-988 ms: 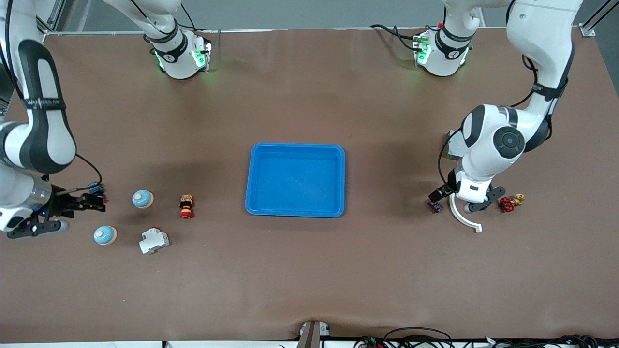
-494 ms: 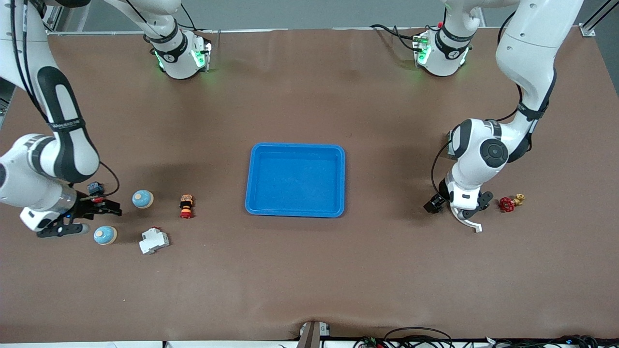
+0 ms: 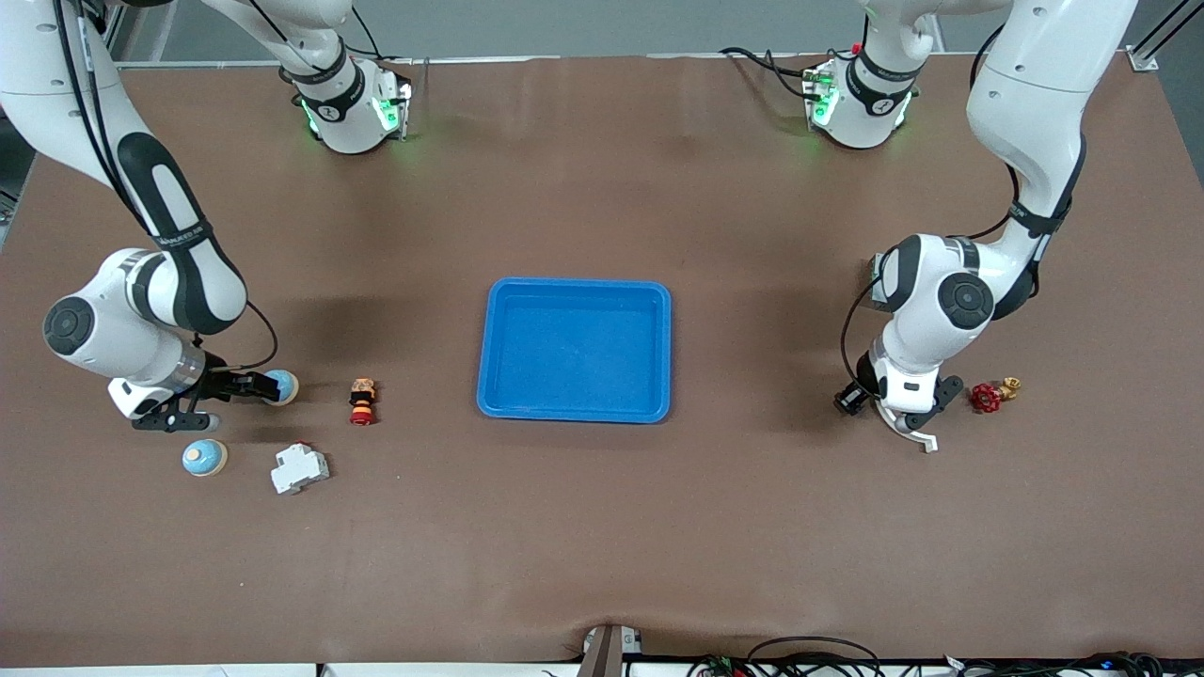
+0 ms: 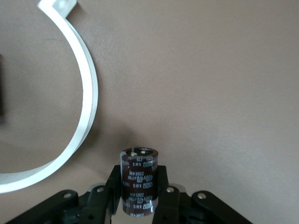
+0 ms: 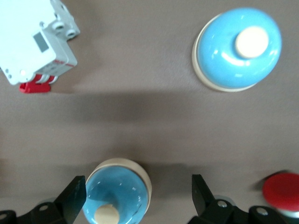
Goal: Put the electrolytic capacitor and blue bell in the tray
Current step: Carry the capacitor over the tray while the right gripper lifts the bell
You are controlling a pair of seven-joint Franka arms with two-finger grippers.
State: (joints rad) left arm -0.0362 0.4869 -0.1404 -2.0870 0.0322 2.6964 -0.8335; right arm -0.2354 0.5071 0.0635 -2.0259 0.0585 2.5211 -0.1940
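Note:
The bright-blue tray (image 3: 576,286) lies at the table's middle. My left gripper (image 3: 850,401) is low at the table toward the left arm's end. In the left wrist view it (image 4: 139,186) is shut on the upright dark-brown electrolytic capacitor (image 4: 139,179). My right gripper (image 3: 261,385) is low at a blue bell (image 3: 283,386) toward the right arm's end. In the right wrist view it (image 5: 138,198) is open, with that blue bell (image 5: 117,196) between the fingers, close to one finger. A second blue bell (image 3: 204,457) sits nearer the front camera (image 5: 238,51).
A white circuit breaker (image 3: 299,468) and a red push button (image 3: 362,401) lie near the bells. A white curved strip (image 3: 910,431) and a red valve (image 3: 988,396) lie beside the left gripper. A grey metal box (image 3: 879,282) shows partly past the left arm.
My right arm has swung from the table's end toward the tray and brought its open fingers around the bell. My left gripper has shifted slightly and closed in on the capacitor.

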